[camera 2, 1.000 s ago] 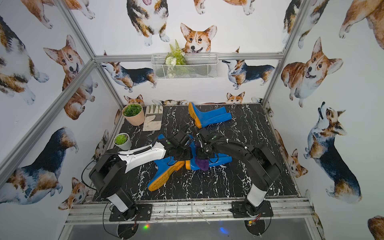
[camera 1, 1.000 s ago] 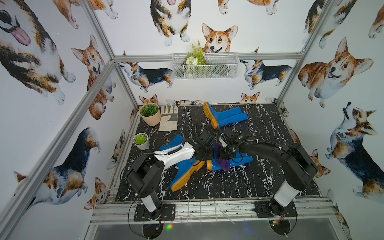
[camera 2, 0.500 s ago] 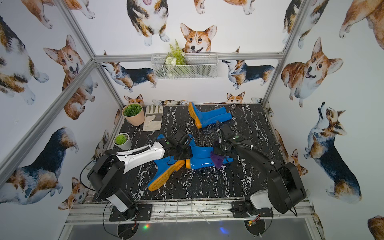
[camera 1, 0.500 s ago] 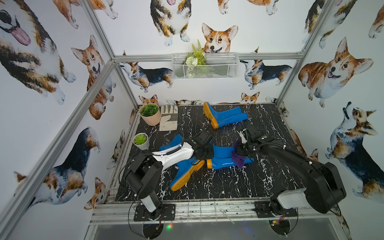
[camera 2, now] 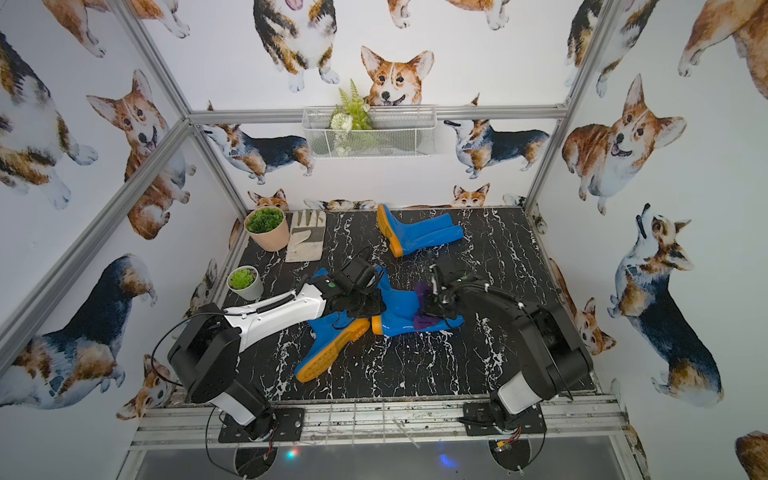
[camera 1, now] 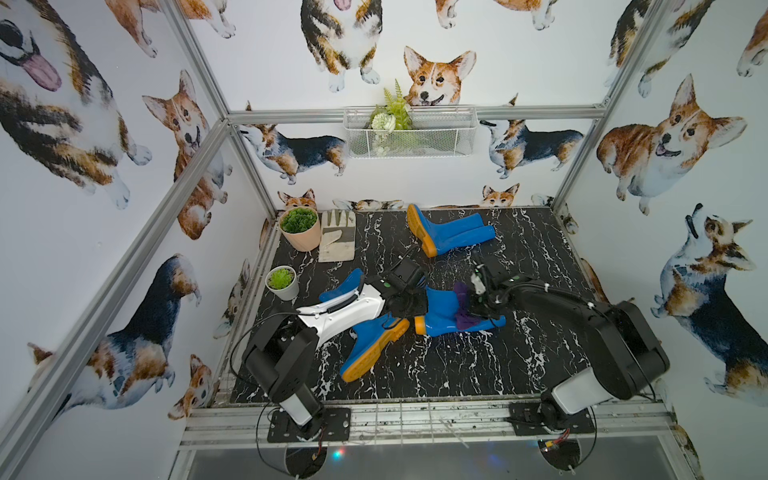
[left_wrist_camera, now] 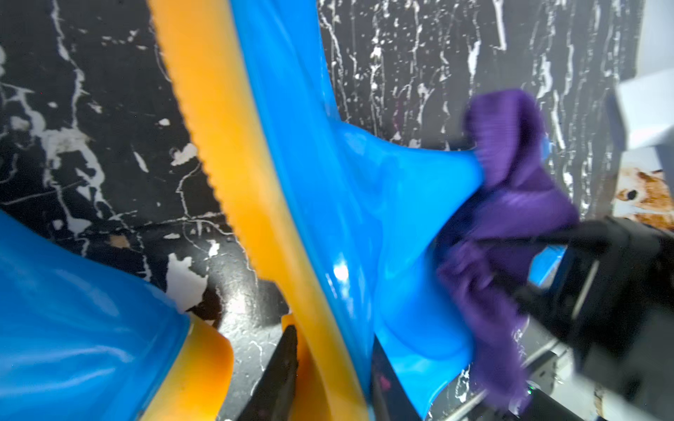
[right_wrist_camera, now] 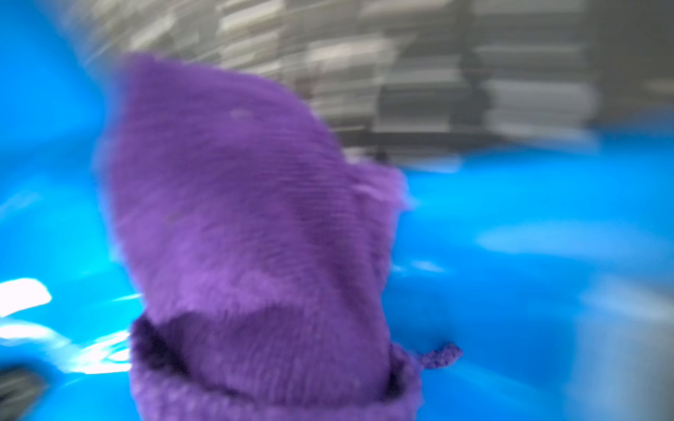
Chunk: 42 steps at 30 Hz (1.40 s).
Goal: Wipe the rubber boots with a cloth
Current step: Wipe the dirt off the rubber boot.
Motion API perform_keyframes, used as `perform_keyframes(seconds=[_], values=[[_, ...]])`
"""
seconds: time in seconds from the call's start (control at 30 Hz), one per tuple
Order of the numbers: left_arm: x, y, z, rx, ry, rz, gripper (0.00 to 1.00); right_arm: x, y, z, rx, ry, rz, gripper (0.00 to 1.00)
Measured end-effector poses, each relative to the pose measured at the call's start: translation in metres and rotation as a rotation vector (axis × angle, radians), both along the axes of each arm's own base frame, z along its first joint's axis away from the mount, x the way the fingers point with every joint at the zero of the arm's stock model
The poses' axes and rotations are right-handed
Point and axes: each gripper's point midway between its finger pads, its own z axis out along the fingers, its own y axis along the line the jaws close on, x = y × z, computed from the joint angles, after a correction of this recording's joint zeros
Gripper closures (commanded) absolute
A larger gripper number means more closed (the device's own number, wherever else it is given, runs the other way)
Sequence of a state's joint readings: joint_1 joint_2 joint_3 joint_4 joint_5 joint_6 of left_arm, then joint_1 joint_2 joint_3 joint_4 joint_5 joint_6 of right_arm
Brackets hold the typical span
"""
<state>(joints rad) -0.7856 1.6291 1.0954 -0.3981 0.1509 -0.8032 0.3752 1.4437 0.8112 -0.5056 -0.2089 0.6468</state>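
Observation:
Several glossy blue rubber boots with orange soles lie on the black marble table. My left gripper (camera 1: 409,301) is shut on the middle boot (camera 1: 440,309) near its heel; its black fingers (left_wrist_camera: 279,375) clamp the orange sole (left_wrist_camera: 321,328). My right gripper (camera 1: 473,305) is shut on the purple cloth (camera 1: 462,309) and presses it against that boot's shaft. The cloth (right_wrist_camera: 248,218) fills the blurred right wrist view and hides the fingers. Another boot (camera 1: 374,349) lies sole-up in front, and a further boot (camera 1: 451,230) lies at the back.
A pale work glove (camera 1: 337,235) and a potted plant (camera 1: 300,228) sit at the back left, with a small white pot (camera 1: 282,282) near the left edge. The front boot's shaft shows behind the left arm. A wire basket (camera 1: 409,133) hangs on the back wall.
My right gripper swept the cloth along the middle boot's shaft to the right, then came partly back to the left. The left gripper has stayed clamped on the boot.

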Motion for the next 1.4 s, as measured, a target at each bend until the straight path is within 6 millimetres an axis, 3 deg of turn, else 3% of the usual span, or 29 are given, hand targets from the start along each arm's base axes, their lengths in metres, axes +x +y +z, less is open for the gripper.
perform_keyframes(seconds=[0.07, 0.17, 0.27, 0.37, 0.47, 0.63, 0.9, 1.03, 1.17, 1.3, 1.4], values=[[0.0, 0.0, 0.0, -0.004, -0.001, -0.002, 0.95, -0.002, -0.021, 0.012, 0.0, -0.021, -0.064, 1.0], [0.0, -0.002, 0.001, -0.009, -0.003, -0.011, 0.75, 0.002, -0.021, 0.044, 0.02, -0.111, -0.052, 1.0], [0.002, -0.003, 0.003, -0.011, -0.022, -0.023, 0.6, -0.002, -0.001, 0.061, 0.008, -0.165, 0.02, 1.0], [0.003, -0.001, 0.014, -0.021, -0.058, -0.03, 0.54, -0.008, 0.029, 0.07, 0.005, -0.186, 0.115, 1.0], [0.001, 0.007, 0.018, -0.013, -0.093, -0.023, 0.47, -0.013, 0.053, 0.067, -0.02, -0.18, 0.179, 1.0], [-0.019, 0.026, -0.007, 0.038, -0.055, -0.008, 0.48, -0.024, 0.084, 0.052, -0.059, -0.153, 0.275, 1.0], [-0.036, 0.014, -0.029, 0.05, -0.016, -0.015, 0.51, -0.038, 0.109, 0.016, -0.114, -0.083, 0.367, 1.0], [-0.036, 0.008, -0.04, 0.063, 0.006, -0.011, 0.54, -0.034, 0.099, -0.008, -0.129, -0.022, 0.341, 1.0], [-0.036, 0.006, -0.047, 0.068, 0.016, -0.005, 0.58, -0.023, 0.05, -0.028, -0.089, 0.059, 0.187, 1.0], [-0.036, 0.005, -0.048, 0.074, 0.022, -0.002, 0.56, -0.016, -0.005, -0.023, -0.08, 0.069, 0.014, 1.0], [-0.036, 0.004, -0.048, 0.083, 0.029, -0.003, 0.55, -0.014, -0.016, -0.003, -0.065, 0.02, -0.008, 1.0]])
